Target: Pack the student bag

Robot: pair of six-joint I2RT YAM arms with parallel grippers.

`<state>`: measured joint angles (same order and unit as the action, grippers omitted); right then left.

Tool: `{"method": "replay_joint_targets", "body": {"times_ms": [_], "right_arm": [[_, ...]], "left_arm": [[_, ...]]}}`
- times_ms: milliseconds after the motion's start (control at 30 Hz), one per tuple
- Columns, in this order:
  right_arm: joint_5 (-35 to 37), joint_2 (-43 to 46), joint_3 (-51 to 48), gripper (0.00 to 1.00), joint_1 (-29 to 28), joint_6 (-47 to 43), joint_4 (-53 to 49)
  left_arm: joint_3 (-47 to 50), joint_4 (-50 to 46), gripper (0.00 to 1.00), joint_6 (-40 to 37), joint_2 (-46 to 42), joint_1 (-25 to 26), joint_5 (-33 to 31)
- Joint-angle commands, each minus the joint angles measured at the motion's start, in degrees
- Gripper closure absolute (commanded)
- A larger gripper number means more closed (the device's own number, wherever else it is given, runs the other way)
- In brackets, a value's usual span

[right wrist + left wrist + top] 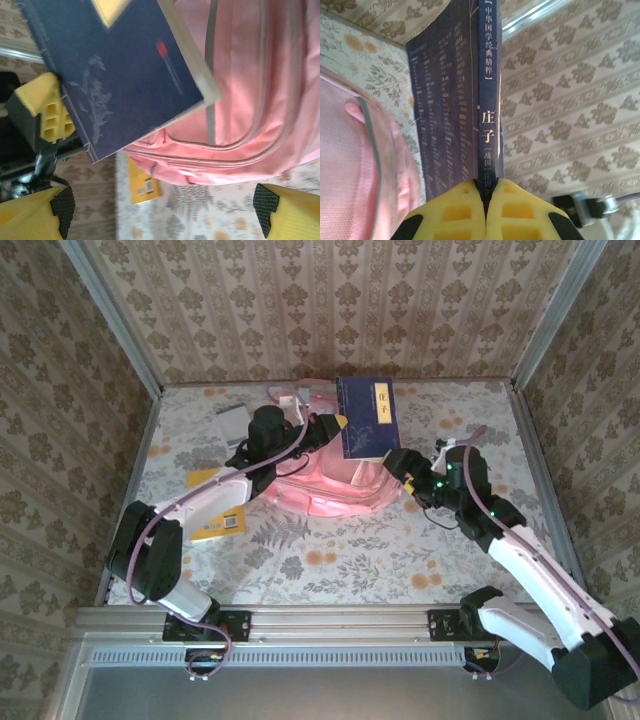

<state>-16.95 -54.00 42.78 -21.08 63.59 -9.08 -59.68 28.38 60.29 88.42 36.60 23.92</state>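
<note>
L end effector [486, 195] is clamping shut on the spine of the blue book [452, 100], holding it raised over the student bag [325, 490]. Bag is lying mid-table [400, 550], between both arms. R end effector [165, 212] is hanging wide open, gripping nothing, just beside the bag's right side. Yellow book [218, 523] is lying left of the bag.

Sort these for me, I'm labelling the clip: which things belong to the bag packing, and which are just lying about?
In the job: student bag; blue book, clamped in the left pincer; open right pincer.
Lying about: yellow book; grey book, both untouched on the table, perhaps for later.
</note>
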Motion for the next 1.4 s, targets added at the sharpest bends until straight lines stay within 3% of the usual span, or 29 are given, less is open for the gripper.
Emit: {"method": "replay_joint_targets", "body": {"times_ms": [0,300,433,567,667,867,900,967,1033,1100,1233,1367], "right_arm": [[-2.45,-1.59,-2.29,0.03,-1.21,16.58,17.56],[5.30,-8.56,-3.63,0.01,-3.00,24.95,36.82],[9.08,-11.98,-3.57,0.07,-3.26,26.78,41.75],[11.96,-15.62,-2.79,0.23,-3.69,27.57,48.59],[12.82,-18.40,-0.85,0.43,-4.14,27.65,52.31],[15.86,-16.11,0.91,0.83,-5.11,22.77,45.68],[16.43,-15.05,0.79,0.91,-5.20,21.48,43.63],[16.59,-13.44,0.34,1.00,-5.29,19.92,41.87],[15.12,-12.85,-0.07,1.00,-5.20,18.77,42.04],[12.90,-12.80,-0.16,1.00,-5.24,18.09,42.28],[9.48,-13.15,-0.77,1.00,-5.33,17.80,44.31],[8.44,-12.81,-1.73,1.00,-5.37,17.58,44.85]], "left_arm": [[1.23,12.24,1.00,7.53,-3.78,2.64,-11.54],[3.43,17.33,1.00,11.33,-4.83,6.57,-19.64],[4.38,17.94,1.00,12.26,-5.86,7.74,-22.14],[4.63,15.63,1.00,10.92,-7.59,9.39,-24.94],[6.00,14.66,1.00,10.97,-8.85,9.91,-27.92],[6.21,9.68,1.00,10.52,-10.52,10.01,-29.17],[6.01,8.29,0.96,10.29,-10.80,9.92,-28.90],[5.66,6.18,0.68,9.67,-11.07,9.67,-28.25],[5.89,5.64,0.52,9.74,-11.10,8.93,-27.15],[5.64,5.38,0.43,10.23,-10.72,8.02,-25.37],[4.95,9.56,0.47,12.42,-8.01,6.35,-20.39],[4.15,13.08,0.68,13.16,-5.66,6.39,-17.60]]}}
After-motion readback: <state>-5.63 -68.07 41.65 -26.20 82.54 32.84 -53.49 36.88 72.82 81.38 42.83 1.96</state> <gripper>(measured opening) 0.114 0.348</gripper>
